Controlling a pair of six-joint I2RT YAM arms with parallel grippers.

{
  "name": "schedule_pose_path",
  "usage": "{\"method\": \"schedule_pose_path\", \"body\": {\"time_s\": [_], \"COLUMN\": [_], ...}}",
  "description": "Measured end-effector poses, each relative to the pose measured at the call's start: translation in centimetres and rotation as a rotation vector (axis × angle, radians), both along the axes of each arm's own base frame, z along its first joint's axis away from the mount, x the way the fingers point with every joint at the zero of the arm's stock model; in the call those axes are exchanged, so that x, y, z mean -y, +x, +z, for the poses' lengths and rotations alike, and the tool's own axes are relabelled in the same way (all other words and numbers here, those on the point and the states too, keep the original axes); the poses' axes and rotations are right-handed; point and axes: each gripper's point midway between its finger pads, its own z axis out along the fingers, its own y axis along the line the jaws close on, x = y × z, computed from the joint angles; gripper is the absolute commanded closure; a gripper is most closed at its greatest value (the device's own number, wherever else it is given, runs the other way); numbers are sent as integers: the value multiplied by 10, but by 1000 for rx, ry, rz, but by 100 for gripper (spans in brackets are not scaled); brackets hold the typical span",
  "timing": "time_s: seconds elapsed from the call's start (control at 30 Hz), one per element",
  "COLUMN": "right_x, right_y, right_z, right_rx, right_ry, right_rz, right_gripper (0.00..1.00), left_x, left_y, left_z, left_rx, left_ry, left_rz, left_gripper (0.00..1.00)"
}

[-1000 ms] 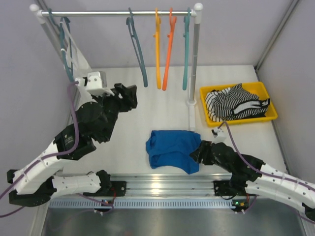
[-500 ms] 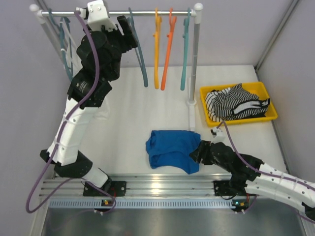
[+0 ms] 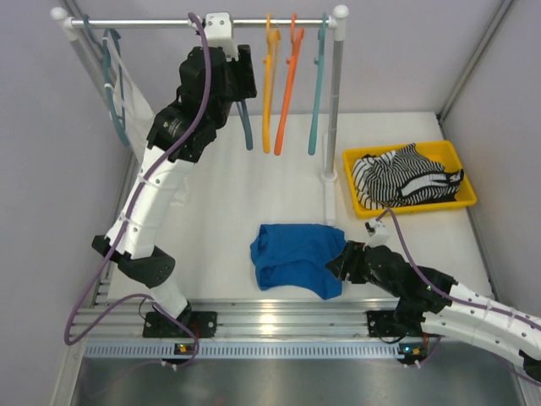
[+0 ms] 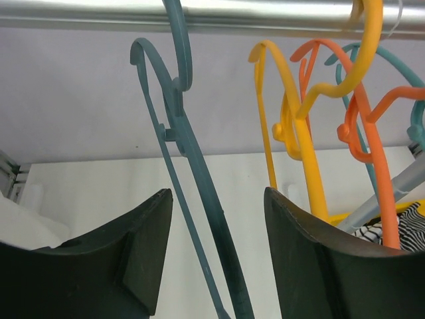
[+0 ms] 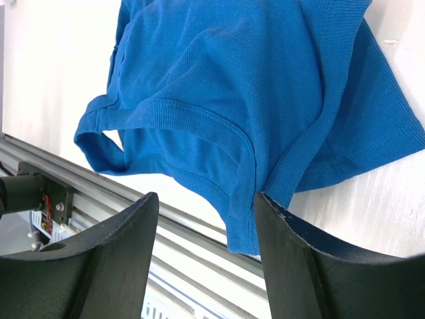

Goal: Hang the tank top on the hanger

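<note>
The royal-blue tank top [image 3: 296,254] lies crumpled on the white table near the front edge. The dark slate-teal hanger [image 3: 247,131] hangs by its hook from the rail. My left gripper [image 3: 243,74] is raised to the rail and open. In the left wrist view the hanger [image 4: 200,170] passes between the open jaws of the left gripper [image 4: 218,193], touching neither. My right gripper [image 3: 338,262] is open at the tank top's right edge. In the right wrist view a hem corner of the tank top [image 5: 252,100] lies between the open jaws of the right gripper [image 5: 206,199].
The silver rail [image 3: 152,23] also holds a yellow-orange hanger [image 3: 270,85], an orange hanger [image 3: 289,85] and a lighter teal hanger [image 3: 319,85]. A white garment [image 3: 127,93] hangs at the far left. A yellow tray [image 3: 461,161] holds a striped garment [image 3: 406,178]. The rack post [image 3: 334,110] stands behind the tank top.
My left arm has swung forward to the rail and moved right until its jaws straddle the dark hanger. The right arm and the tank top have not moved.
</note>
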Motion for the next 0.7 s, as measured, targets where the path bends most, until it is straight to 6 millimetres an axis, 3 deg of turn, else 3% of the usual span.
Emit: {"method": "schedule_pose_path", "body": {"time_s": [0.2,0.7], "right_x": [0,1], "right_y": [0,-5], "right_z": [-2,-13], "right_rx": [-7,-32], "right_ry": [6,-7], "right_rz": [-6,4], "right_gripper": [41,41], "left_x": [-2,-13], "left_y": [1,1], "left_z": [-19,-45], "left_rx": [-50,-119], "left_ry": [46,135], "left_rz": [10,54], "left_gripper": [40,49]}}
